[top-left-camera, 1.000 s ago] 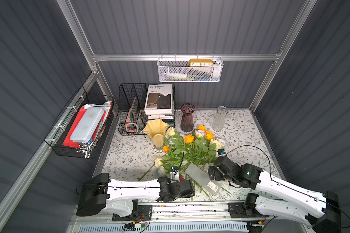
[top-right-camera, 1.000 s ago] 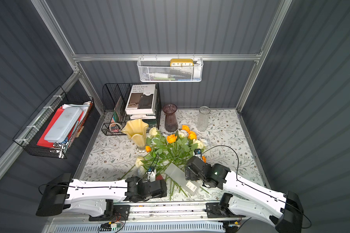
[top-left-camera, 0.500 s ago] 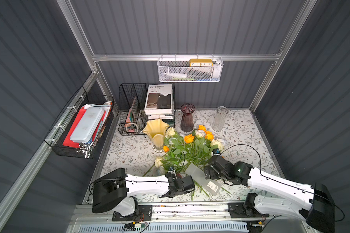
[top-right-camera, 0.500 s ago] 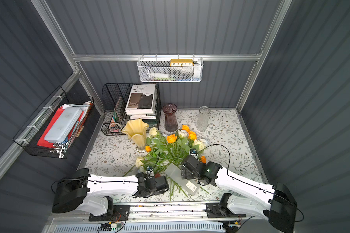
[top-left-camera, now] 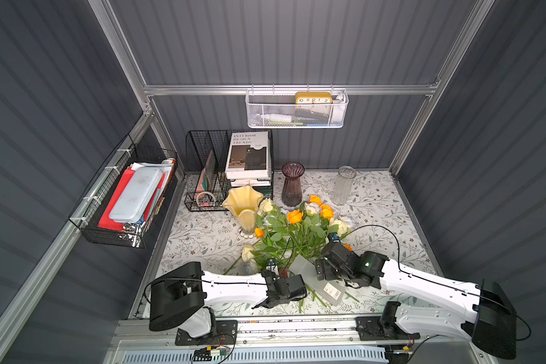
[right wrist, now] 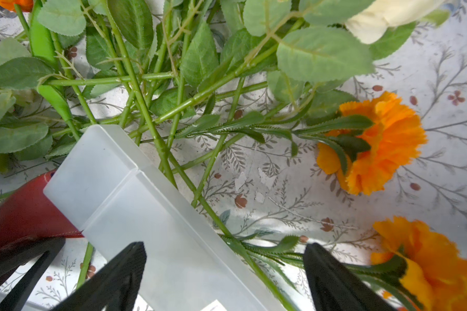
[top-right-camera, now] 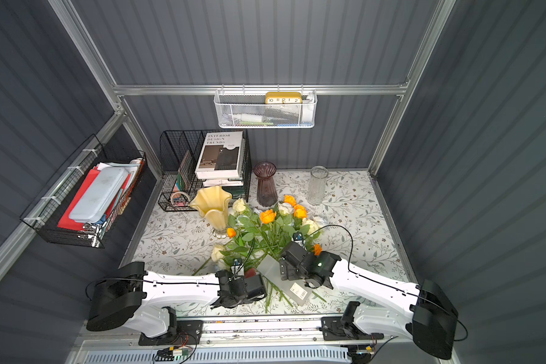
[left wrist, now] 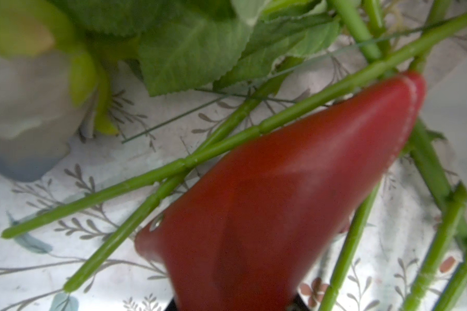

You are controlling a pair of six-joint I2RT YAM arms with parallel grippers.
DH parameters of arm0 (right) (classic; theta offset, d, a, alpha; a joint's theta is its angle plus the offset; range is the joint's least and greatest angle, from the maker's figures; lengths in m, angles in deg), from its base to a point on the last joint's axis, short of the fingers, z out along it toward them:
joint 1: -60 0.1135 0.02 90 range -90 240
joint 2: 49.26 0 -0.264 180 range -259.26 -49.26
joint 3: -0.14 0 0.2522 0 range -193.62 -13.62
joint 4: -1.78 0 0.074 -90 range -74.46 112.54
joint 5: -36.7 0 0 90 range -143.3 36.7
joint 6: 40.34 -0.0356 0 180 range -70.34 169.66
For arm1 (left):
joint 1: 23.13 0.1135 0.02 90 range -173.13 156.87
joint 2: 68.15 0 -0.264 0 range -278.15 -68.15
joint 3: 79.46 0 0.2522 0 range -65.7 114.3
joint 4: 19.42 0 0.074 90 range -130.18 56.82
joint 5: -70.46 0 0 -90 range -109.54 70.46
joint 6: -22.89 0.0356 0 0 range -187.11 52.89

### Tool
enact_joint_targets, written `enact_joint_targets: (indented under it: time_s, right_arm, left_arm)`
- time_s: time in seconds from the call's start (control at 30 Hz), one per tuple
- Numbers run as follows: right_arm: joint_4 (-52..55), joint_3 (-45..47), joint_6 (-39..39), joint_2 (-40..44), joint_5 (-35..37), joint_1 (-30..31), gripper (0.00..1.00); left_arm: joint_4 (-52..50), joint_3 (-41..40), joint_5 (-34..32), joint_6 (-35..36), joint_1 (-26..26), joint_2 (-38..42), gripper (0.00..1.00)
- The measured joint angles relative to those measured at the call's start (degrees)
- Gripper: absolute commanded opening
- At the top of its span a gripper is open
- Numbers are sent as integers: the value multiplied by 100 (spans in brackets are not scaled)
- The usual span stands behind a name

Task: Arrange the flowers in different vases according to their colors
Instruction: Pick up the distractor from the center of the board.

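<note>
Nothing sorted yet: yellow vase (top-left-camera: 243,205), purple vase (top-left-camera: 292,186), clear vase (top-left-camera: 342,186) all empty on the desk (top-left-camera: 202,236), flowers (top-left-camera: 292,231) heaped just in front. Left end effector (top-left-camera: 281,271) down among stems (left wrist: 173,164), closing on a red object; right end effector (right wrist: 223,247) spread wide over a frosted box (right wrist: 157,215)

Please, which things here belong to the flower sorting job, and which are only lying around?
Job: flowers, yellow vase, purple vase, clear vase.
Lying about: frosted box, red object, book, clock, wire rack.
</note>
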Motion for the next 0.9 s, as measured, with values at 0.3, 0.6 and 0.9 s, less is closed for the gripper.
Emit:
enact_joint_targets:
  time_s: [0.3,0.6,0.9]
  right_arm:
    - [92,-28,131,262,-116,0,96]
    - [323,-286,905,450,-741,391,98]
    - [616,-1025,1707,-887,-542,1143,99]
  left_arm:
    - [-1355,1049,-568,-326,-380,734,8]
    - [-3425,1954,-2610,-2033,-474,3145,10]
    - [-4172,1668,-4249,-2472,789,5720,18]
